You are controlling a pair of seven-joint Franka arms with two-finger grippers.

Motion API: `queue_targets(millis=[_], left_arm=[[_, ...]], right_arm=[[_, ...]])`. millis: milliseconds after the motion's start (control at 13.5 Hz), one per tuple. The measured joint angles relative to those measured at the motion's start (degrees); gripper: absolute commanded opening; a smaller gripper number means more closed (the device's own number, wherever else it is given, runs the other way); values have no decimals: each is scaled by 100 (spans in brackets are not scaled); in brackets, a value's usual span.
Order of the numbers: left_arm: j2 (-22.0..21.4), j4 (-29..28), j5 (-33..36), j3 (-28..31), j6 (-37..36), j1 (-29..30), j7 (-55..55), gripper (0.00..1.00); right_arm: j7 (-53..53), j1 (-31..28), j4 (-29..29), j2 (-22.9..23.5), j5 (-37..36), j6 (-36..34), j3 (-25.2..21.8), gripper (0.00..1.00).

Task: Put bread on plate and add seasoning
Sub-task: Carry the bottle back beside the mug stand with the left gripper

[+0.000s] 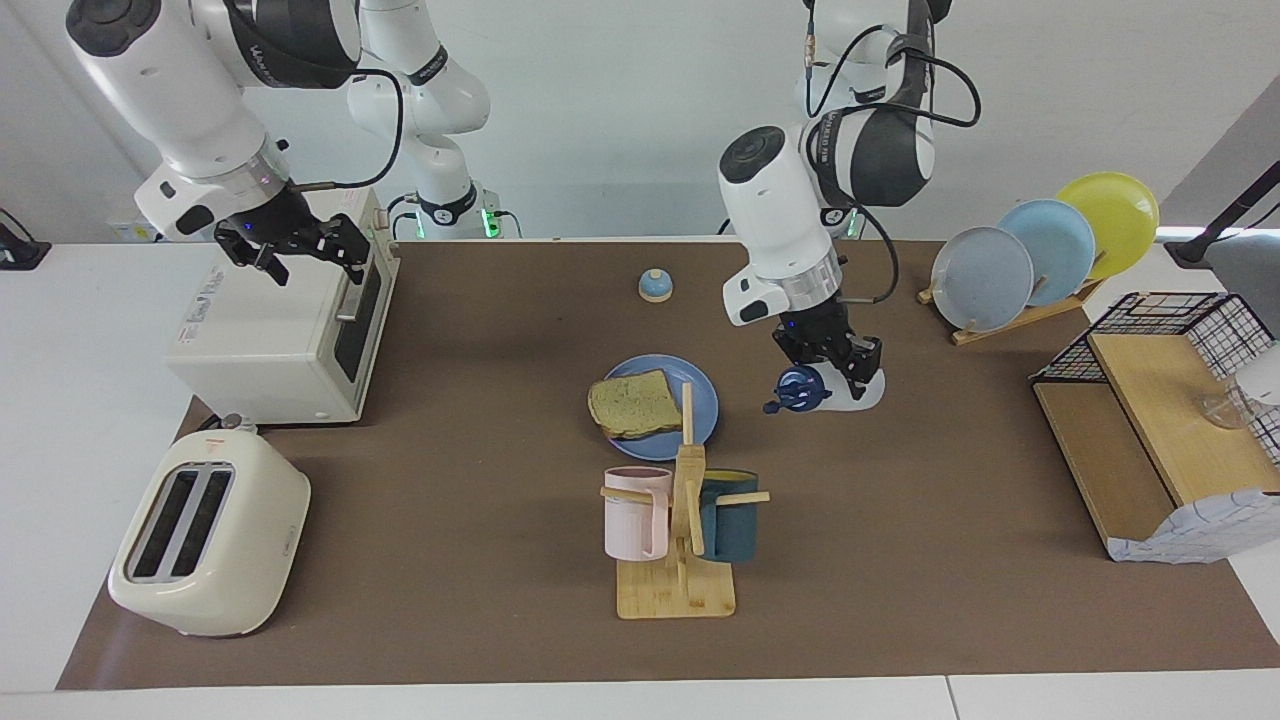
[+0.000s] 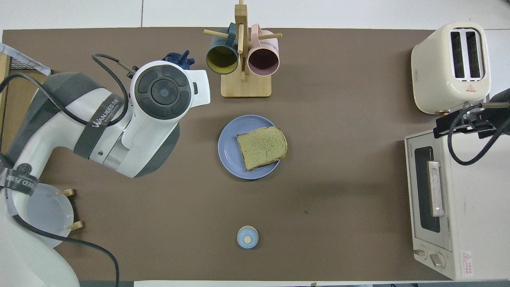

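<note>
We count one bread [image 1: 634, 403] on one plate [image 1: 704, 401].
Left gripper [image 1: 838, 365] clenches one seasoning [image 1: 820, 388]; right gripper [image 1: 305, 243] hangs unclenched over the oven [image 1: 270, 330].

Bread [image 1: 633, 403] on plate [image 1: 700, 392]

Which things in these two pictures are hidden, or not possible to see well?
- Seasoning bottle: in the overhead view the left arm's wrist covers it; only its dark cap shows.
- Left gripper: hidden in the overhead view under the same wrist.
- Plate rack: overhead view, the left arm and the picture's edge hide most of it.
- Whether seasoning lies on the bread: too small to tell in either view.
</note>
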Motion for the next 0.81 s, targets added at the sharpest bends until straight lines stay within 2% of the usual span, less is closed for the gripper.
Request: queue_targets(millis=[296, 591, 813], left_arm=[[-20, -1025, -49, 3, 2499, 385, -1471, 0], [-50, -1839, -55, 2, 4674, 908, -2274, 0], [63, -2114, -55, -2, 5507, 1094, -2379, 0]], right_arm=[[0, 0, 0, 0, 0, 0, 0, 100], [0, 0, 0, 0, 0, 0, 0, 100], [0, 0, 0, 0, 0, 0, 0, 100]])
